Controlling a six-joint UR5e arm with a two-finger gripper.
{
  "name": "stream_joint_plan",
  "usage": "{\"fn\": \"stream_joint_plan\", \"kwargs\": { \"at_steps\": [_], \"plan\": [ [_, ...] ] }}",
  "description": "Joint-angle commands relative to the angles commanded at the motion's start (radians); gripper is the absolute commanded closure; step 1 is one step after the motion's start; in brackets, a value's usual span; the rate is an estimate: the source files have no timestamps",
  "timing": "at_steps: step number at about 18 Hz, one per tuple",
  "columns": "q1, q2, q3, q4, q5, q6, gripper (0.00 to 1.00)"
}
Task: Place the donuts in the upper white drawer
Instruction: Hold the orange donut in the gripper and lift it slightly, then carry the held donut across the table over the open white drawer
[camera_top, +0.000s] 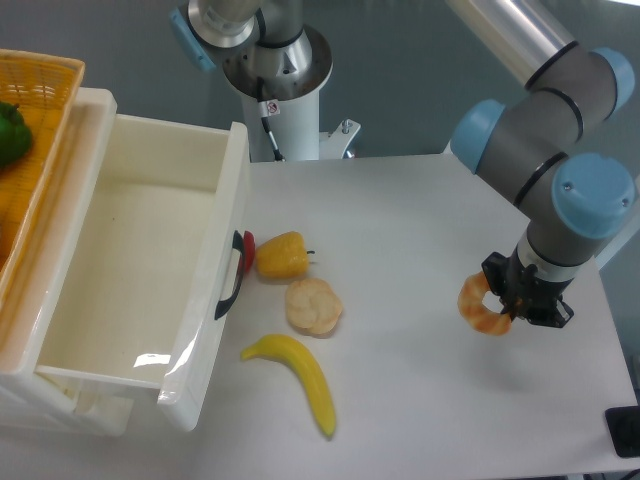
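The golden-orange donut (478, 306) hangs on edge above the right side of the table, casting a shadow below it. My gripper (503, 302) is shut on the donut's right side, its black fingers pointing down from the grey and blue arm. Far to the left, the upper white drawer (120, 270) stands pulled open, its inside bare and its curved black handle (233, 276) facing the table. Most of the table's width lies between the donut and the drawer.
A yellow bell pepper (281, 255), a pale round bun (313, 306) and a banana (298, 376) lie just right of the drawer front. A yellow wicker basket (30, 130) with a green pepper sits at the upper left. The robot base (275, 70) stands behind the table.
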Motion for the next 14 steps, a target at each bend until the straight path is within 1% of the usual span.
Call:
{"fn": "stream_joint_plan", "kwargs": {
  "at_steps": [1, 4, 5, 7, 10, 12, 14],
  "plan": [
    [0.002, 0.028, -0.017, 0.0, -0.046, -0.025, 1.0],
    [0.0, 0.139, -0.092, 0.005, -0.173, -0.12, 1.0],
    [-0.003, 0.175, -0.104, 0.003, -0.205, -0.147, 1.0],
    [-0.032, 0.232, -0.127, 0.005, -0.262, -0.221, 1.0],
    [-0.093, 0.295, -0.13, 0.006, -0.29, -0.365, 1.0],
    [-0.135, 0.333, -0.144, 0.008, -0.295, -0.416, 1.0],
    [-0.181, 0.354, -0.155, 0.012, -0.301, -0.457, 1.0]
  ]
}}
